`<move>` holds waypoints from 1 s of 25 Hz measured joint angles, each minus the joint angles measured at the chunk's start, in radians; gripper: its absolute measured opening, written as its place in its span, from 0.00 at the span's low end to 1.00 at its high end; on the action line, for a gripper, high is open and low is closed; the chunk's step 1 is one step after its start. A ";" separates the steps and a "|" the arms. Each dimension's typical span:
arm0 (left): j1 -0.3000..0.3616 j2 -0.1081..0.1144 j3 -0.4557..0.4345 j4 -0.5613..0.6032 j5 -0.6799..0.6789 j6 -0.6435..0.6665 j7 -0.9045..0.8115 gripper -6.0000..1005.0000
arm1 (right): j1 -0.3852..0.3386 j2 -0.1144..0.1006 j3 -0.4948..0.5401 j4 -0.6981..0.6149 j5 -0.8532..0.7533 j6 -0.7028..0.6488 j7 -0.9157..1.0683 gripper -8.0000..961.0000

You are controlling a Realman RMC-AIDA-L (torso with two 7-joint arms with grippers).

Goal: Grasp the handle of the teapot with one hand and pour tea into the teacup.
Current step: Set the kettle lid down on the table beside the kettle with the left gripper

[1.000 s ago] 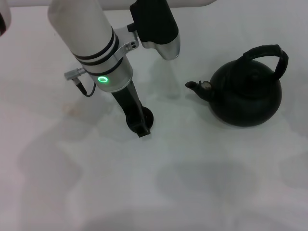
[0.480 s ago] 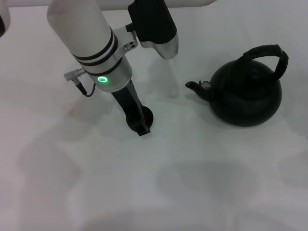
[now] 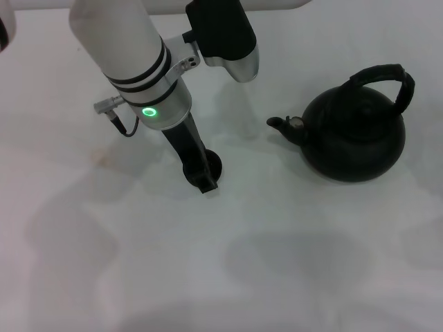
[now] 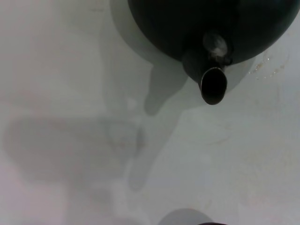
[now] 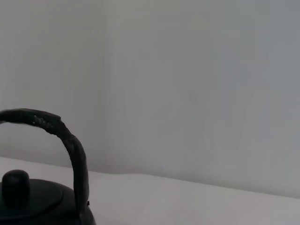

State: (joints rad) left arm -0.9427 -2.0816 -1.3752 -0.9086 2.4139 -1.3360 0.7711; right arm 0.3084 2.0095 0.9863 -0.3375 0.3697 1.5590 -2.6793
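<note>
Beside left claw (image 3: pixel 203 174): teacup (image 3: pixel 213 166) touching; teapot (image 3: pixel 354 135) well apart, right.

- The left arm (image 3: pixel 121 41) is a fat white cylinder in the head view, banded by three thin black rings.
- Below the rings sits a silver collar with a glowing green ring light (image 3: pixel 147 112).
- A small silver connector (image 3: pixel 105 105) juts from the collar, trailing a thin black cable.
- A black, silver-bottomed wrist camera housing (image 3: pixel 225 38) is bolted on by a metal bracket.
- The left gripper (image 3: pixel 202 173) is slim and matte black.
</note>
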 joint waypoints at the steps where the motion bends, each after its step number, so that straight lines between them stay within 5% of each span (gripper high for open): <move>1: 0.000 0.000 0.001 0.000 0.000 0.000 0.000 0.70 | 0.000 0.000 0.000 0.000 0.000 0.000 0.000 0.88; 25: 0.010 0.000 0.022 -0.039 0.009 0.008 -0.006 0.75 | 0.001 0.000 0.000 0.000 0.000 -0.008 -0.001 0.88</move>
State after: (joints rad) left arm -0.9327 -2.0816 -1.3528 -0.9473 2.4224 -1.3283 0.7651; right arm 0.3098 2.0094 0.9863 -0.3375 0.3694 1.5506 -2.6799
